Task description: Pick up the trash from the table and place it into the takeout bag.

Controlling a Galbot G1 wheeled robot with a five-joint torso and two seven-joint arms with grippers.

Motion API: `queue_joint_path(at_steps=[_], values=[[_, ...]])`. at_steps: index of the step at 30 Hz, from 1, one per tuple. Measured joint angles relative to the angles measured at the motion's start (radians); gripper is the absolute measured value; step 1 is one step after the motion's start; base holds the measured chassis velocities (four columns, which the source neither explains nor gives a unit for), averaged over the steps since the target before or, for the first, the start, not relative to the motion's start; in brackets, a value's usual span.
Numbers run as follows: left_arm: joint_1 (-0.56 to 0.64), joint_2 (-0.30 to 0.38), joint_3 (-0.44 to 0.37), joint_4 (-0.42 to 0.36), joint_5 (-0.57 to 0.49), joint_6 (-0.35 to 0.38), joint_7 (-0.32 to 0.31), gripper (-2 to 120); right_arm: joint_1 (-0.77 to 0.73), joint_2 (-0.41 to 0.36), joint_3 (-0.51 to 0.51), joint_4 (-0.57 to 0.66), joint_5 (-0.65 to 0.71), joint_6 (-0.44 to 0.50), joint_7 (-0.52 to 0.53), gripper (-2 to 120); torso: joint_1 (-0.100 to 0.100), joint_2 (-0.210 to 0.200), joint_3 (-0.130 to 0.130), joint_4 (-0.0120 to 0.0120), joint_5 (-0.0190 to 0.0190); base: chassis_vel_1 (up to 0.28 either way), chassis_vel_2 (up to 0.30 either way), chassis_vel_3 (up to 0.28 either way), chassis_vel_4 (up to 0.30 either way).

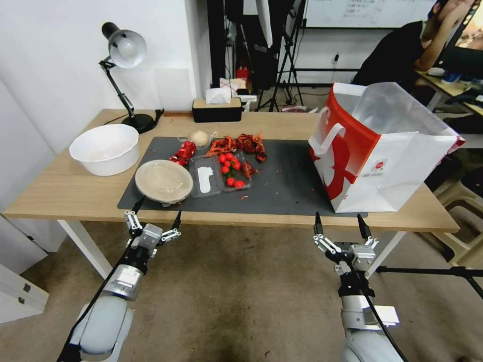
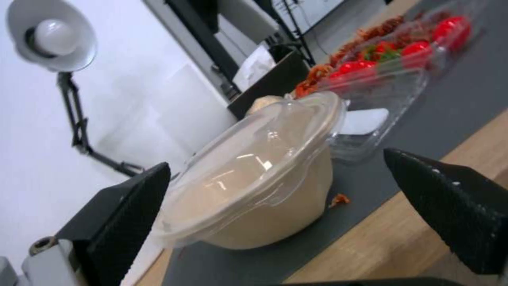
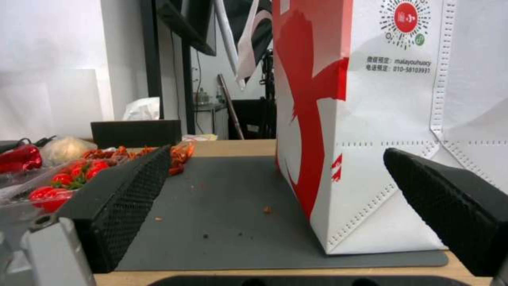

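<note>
On the dark mat of the table [image 1: 75,191] lies the trash: a round beige lidded bowl [image 1: 163,181] [image 2: 254,178] at the near left, a crumpled red wrapper [image 1: 183,152], a beige wad [image 1: 199,138], a clear tray of red tomatoes [image 1: 229,170] [image 2: 397,59] and red shell scraps [image 1: 239,145]. The takeout bag [image 1: 382,151] [image 3: 381,119] stands open on the right. My left gripper [image 1: 157,213] [image 2: 275,198] is open just in front of the bowl, at the table's near edge. My right gripper [image 1: 340,224] [image 3: 275,198] is open, facing the bag's near corner.
A white bowl [image 1: 104,148] stands at the table's left, a desk lamp [image 1: 123,75] and a black tissue box [image 1: 217,109] at the back. A stool [image 1: 465,201] is right of the table. The mat between tray and bag holds a few crumbs.
</note>
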Motion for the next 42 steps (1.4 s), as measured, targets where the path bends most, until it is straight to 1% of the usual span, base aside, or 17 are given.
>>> queue_joint_path(at_steps=[8,10,11,13,14,16,18,19,20,22,24,25,27,30,32,34,42], values=[[-0.057,0.069,-0.002,0.034,0.021,-0.01,0.041,99,0.009,0.005,0.0,-0.009,0.001,0.0,0.0,100,0.0,0.0,0.0,-0.0001,0.0002,0.0,0.0,0.0,0.0],[-0.068,0.091,-0.005,0.043,0.021,-0.01,0.049,91,0.01,0.008,0.0,-0.011,0.001,0.0,0.0,100,0.0,0.0,0.0,-0.0001,0.0002,0.0,0.0,0.0,0.0],[-0.068,0.091,-0.005,0.043,0.021,-0.01,0.049,91,0.01,0.008,0.0,-0.011,0.001,0.0,0.0,100,0.0,0.0,0.0,-0.0001,0.0002,0.0,0.0,0.0,0.0],[-0.07,0.106,-0.005,0.052,0.018,-0.01,0.052,79,0.011,0.01,0.0,-0.012,0.001,0.001,-0.001,100,0.0,0.0,0.0,0.0,0.0001,0.0,0.0,0.0,0.0],[-0.07,0.106,-0.005,0.052,0.018,-0.01,0.052,79,0.011,0.01,0.0,-0.012,0.001,0.001,-0.001,100,0.0,0.0,0.0,0.0,0.0001,0.0,0.0,0.0,0.0],[-0.07,0.113,-0.005,0.06,0.016,-0.014,0.052,69,0.011,0.012,0.0,-0.013,0.001,0.003,-0.001,100,0.0,0.0,0.0,0.0,0.0001,0.0,0.0,0.0,0.0],[-0.069,0.114,-0.005,0.061,0.016,-0.017,0.052,66,0.01,0.013,0.0,-0.013,0.001,0.004,-0.001,100,0.0,0.0,0.0,0.0,0.0001,0.0,0.0,0.0,0.0],[-0.067,0.114,-0.004,0.063,0.016,-0.021,0.052,57,0.01,0.015,-0.001,-0.015,0.001,0.005,-0.002,100,0.0,0.0,0.0,0.0,0.0001,0.0,0.0,0.0,0.0],[-0.067,0.114,-0.004,0.063,0.016,-0.021,0.052,57,0.01,0.015,-0.001,-0.015,0.001,0.005,-0.002,100,0.0,0.0,0.0,0.0,0.0001,0.0,0.0,0.0,0.0],[-0.063,0.114,-0.005,0.064,0.016,-0.027,0.052,47,0.008,0.018,-0.002,-0.017,0.0,0.008,-0.002,100,0.0,0.0,0.0,0.0,0.0002,0.0,0.0,0.0,0.0],[-0.061,0.114,-0.005,0.064,0.017,-0.029,0.052,44,0.008,0.019,-0.002,-0.018,0.0,0.009,-0.003,100,0.0,0.0,0.0,-0.0001,0.0002,0.0,0.0,0.0,0.0],[-0.057,0.116,-0.006,0.064,0.017,-0.033,0.052,36,0.007,0.021,-0.003,-0.018,-0.001,0.011,-0.003,100,0.0,0.0,0.0,0.0,0.0002,0.0,0.0,0.0,0.0],[-0.055,0.116,-0.007,0.064,0.017,-0.035,0.052,32,0.006,0.021,-0.004,-0.018,-0.002,0.012,-0.003,100,0.0,0.0,0.0,0.0,0.0002,0.0,0.0,0.0,0.0],[-0.051,0.117,-0.008,0.064,0.018,-0.038,0.051,17,0.004,0.024,-0.005,-0.018,-0.004,0.014,-0.004,99,0.0,0.0,0.0,0.0,0.0002,0.0,0.0,0.0,0.0],[-0.05,0.118,-0.008,0.064,0.019,-0.039,0.051,15,0.004,0.025,-0.005,-0.018,-0.005,0.015,-0.004,99,0.0,0.0,0.0,0.0,0.0002,0.0,0.0,0.0,0.0],[-0.051,0.119,-0.009,0.065,0.021,-0.045,0.051,4,0.002,0.027,-0.006,-0.017,-0.007,0.016,-0.004,99,0.0,0.0,0.0,0.0,0.0003,0.0,0.0,0.0,0.0],[-0.054,0.12,-0.009,0.066,0.025,-0.058,0.051,0,-0.003,0.033,-0.007,-0.015,-0.012,0.02,-0.005,99,0.0,0.0,0.0,0.0,0.0002,0.0,0.0,0.0,0.0]])
